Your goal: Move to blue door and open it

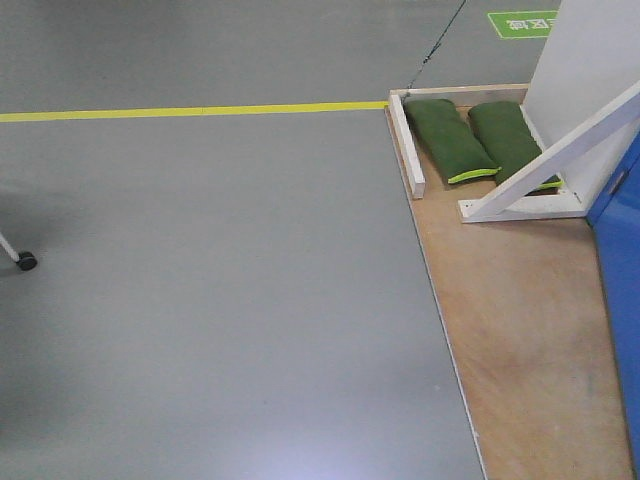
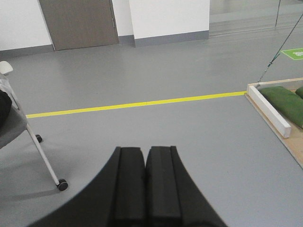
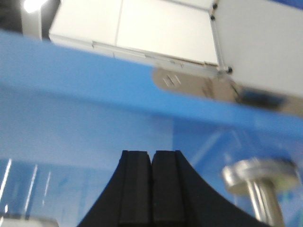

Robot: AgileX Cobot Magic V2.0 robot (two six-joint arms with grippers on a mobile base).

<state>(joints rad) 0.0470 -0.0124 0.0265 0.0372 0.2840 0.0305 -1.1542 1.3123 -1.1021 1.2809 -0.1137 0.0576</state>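
Grey floor (image 1: 220, 300) on the left, blue door (image 1: 622, 250) at the far right

Grey floor filled most of the front view. A black caster (image 1: 26, 261) sat at its left edge, and a yellow tape line (image 1: 200, 110) ran from that edge across to the corner of a plywood base (image 1: 530, 330). On the base a white beam (image 1: 407, 145) lay along the left side. Two green sandbags (image 1: 450, 138) lay side by side just beside it. A white brace (image 1: 560, 160) slanted over the right-hand bag, up against a white panel (image 1: 590, 70). The blue door showed only as a glossy strip at the frame's right edge, just right of the brace's foot.

From the left wrist, a chair (image 2: 14, 120) stood at the left on the floor. The left gripper (image 2: 145, 156) hung over bare floor, well apart from the base – its fingers were clenched together with nothing between them.

The right wrist view was blurred. There the blue door (image 3: 94, 123) filled about the lower two thirds of the frame, close in front of the right gripper (image 3: 151, 158), whose pads were pressed together and empty. Up and to the right, a metal latch plate (image 3: 189, 85) sat on the door's edge. At the lower right a round silver fitting (image 3: 258, 177) stood out from the panel – too blurred to tell lock from handle, and apart from the gripper
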